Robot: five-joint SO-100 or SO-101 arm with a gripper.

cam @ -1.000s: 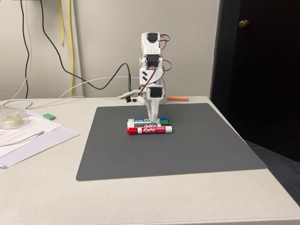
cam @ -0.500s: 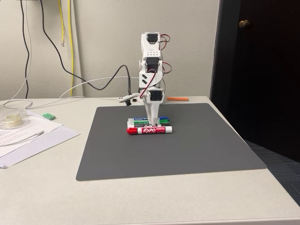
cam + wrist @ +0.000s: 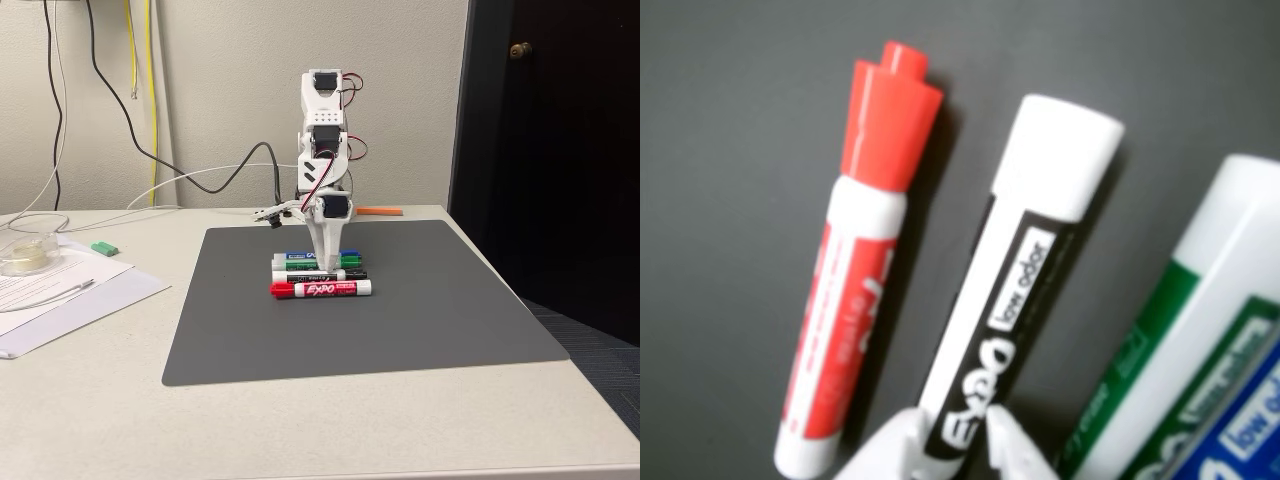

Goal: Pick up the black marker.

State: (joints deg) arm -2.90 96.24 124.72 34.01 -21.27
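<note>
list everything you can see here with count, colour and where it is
black marker: 1, white barrel with black print, between the red and green markers
red marker: 1, red, front of the row
green marker: 1, green, behind the black one
blue marker: 1, blue, back of the row
mat: 1, dark grey, on the table
table: 1, off-white
papers: white, table's left in the fixed view
tape roll: 1, clear, on the papers
small block: 1, green, beside the papers
cables: several, on the wall
end effector: 1, white, fingers either side of the black marker

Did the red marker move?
Yes. The red marker slid toward the camera, nearer the gray mat's front edge, leaving a gap beside the black marker.
</note>
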